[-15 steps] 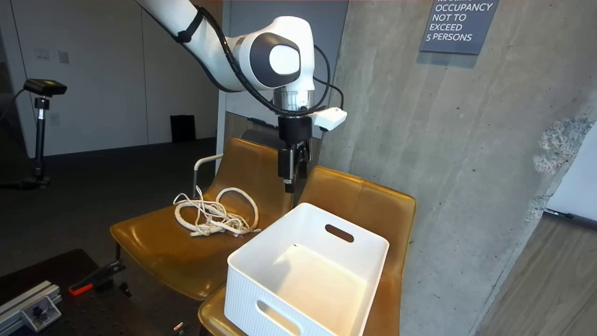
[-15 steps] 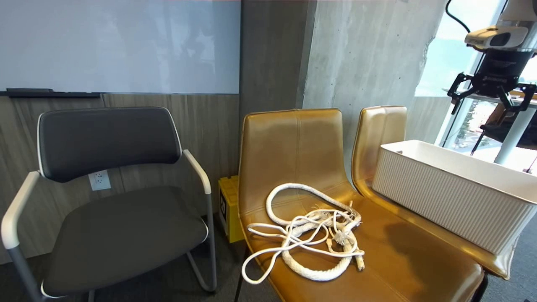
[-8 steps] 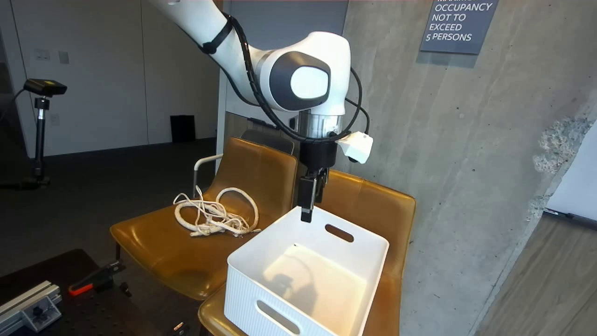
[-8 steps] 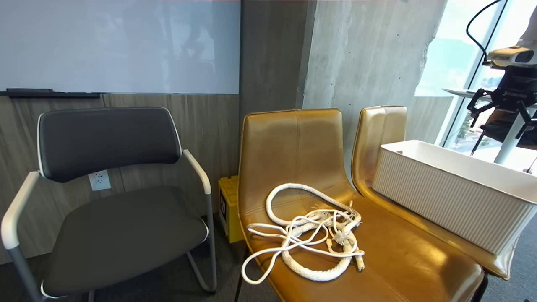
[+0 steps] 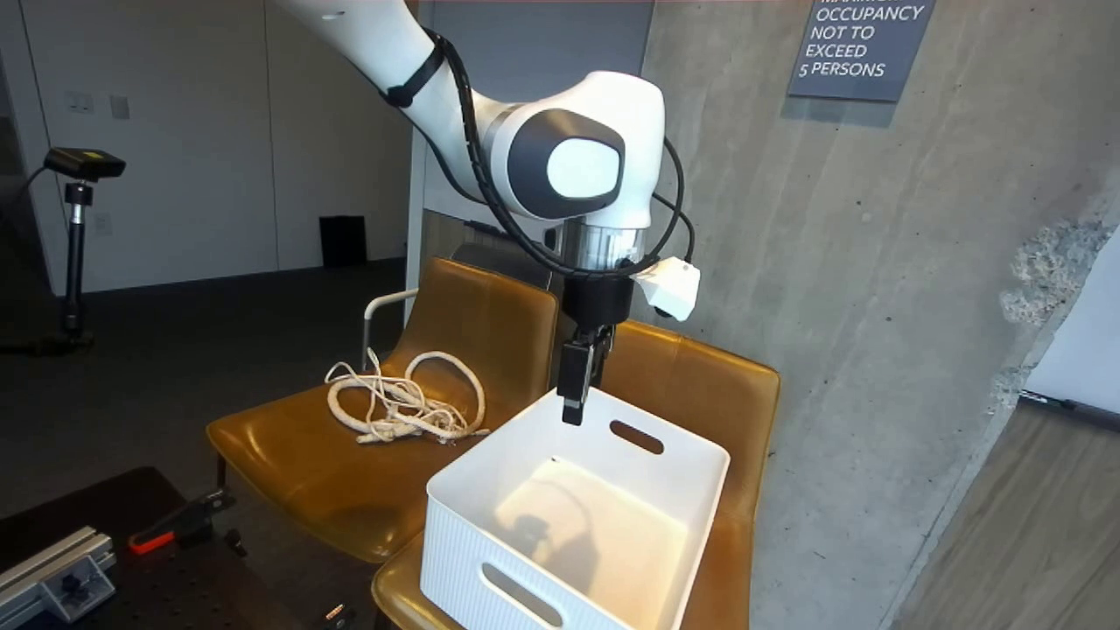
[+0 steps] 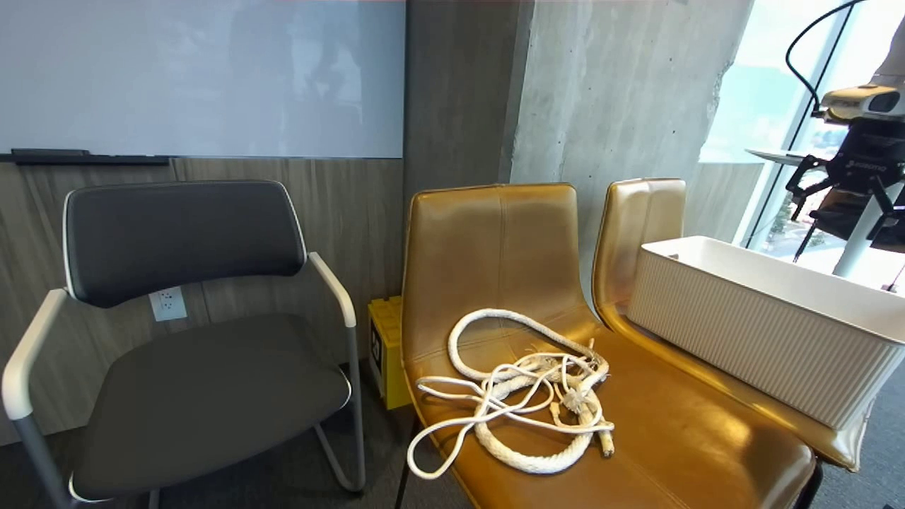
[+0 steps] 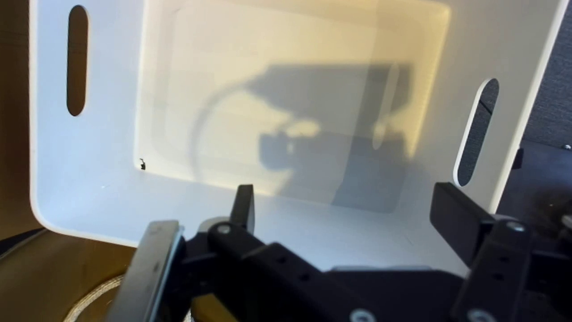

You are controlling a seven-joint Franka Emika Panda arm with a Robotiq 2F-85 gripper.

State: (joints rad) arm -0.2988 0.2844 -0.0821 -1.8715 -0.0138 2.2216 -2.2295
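While your gripper [image 7: 346, 205] hangs above the white bin [image 5: 639, 516], its two fingers [image 7: 456, 223] stand wide apart and point downward, with open space between them. You look down into the bin in the wrist view, where the fingers cross in front of one of its long walls. The shadow [image 7: 330, 98] of your arm [image 5: 569, 166] falls across the bin's inside, and a small dark mark [image 7: 142, 165] shows in one bottom corner. Each short wall has an oval handle hole. The bin sits upright on the seat of a brown chair [image 5: 700, 376], one end toward the backrest. Just beside it you have a second brown chair [image 6: 491, 240], and on that seat lies a loose tangle of thick white rope [image 6: 537, 464] and thinner white cord [image 6: 412, 457], well apart from your fingers. Next along, in an exterior view, a dark gray armchair [image 6: 187, 230] with light armrests stands before a whiteboard [image 6: 212, 78], and a yellow box [image 6: 389, 353] shows in the gap between that armchair and the brown one. Farther out, in an exterior view, a black-and-red tool [image 5: 182, 522] and a metal bar [image 5: 57, 569] lie on a dark surface [image 5: 184, 604], a camera [image 5: 85, 164] is fixed on top of a black post [image 5: 75, 254], and an occupancy sign [image 5: 862, 52] hangs on the concrete wall [image 5: 875, 262].
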